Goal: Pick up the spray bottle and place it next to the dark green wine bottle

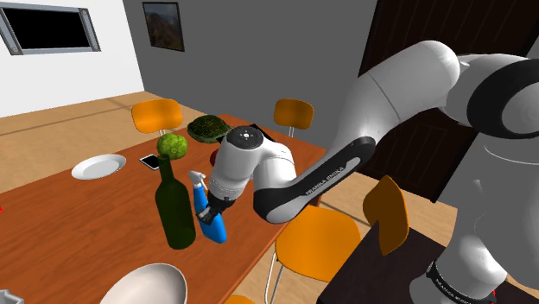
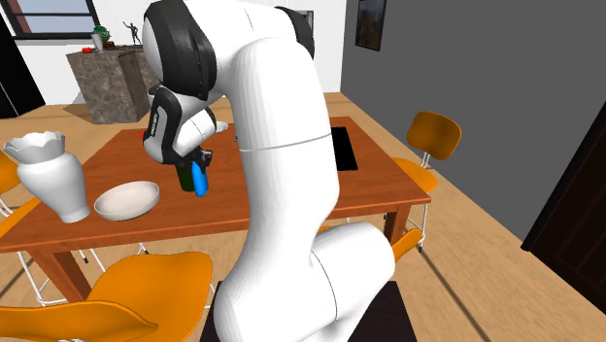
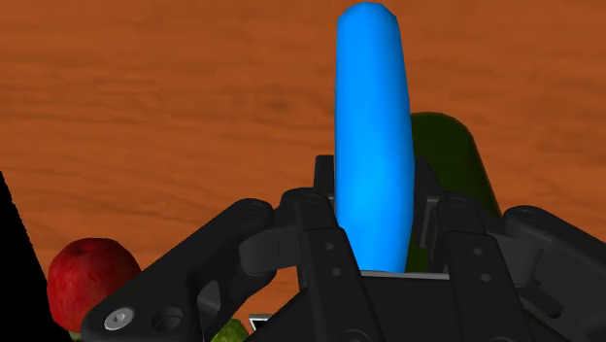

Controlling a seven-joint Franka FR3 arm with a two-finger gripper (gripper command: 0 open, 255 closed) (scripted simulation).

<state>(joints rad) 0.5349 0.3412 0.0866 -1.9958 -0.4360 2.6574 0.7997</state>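
- The gripper (image 1: 211, 210) is clamped on the spray bottle (image 1: 213, 224). In the wrist view its black fingers (image 3: 316, 223) press the blue body (image 3: 374, 146) from both sides.
- The spray bottle has a blue body and a white head (image 1: 197, 179). It hangs tilted over the brown wooden table (image 1: 95, 216). Whether its base touches the tabletop cannot be told.
- The dark green wine bottle (image 1: 174, 212) stands upright on the table, just beside the spray bottle, on the shoulder view's left. In the wrist view it (image 3: 449, 155) shows close behind the blue body.
- A red apple (image 3: 92, 282) lies on the table near the gripper.
- A white plate (image 1: 98, 166) lies on the far left of the table in the shoulder view, with a white bowl (image 1: 147, 285) at the near edge.
- In the second exterior view a white vase (image 2: 56, 180) stands at the table's left end, well apart from the gripper (image 2: 191, 167).
- Orange chairs (image 1: 315, 237) stand around the table.
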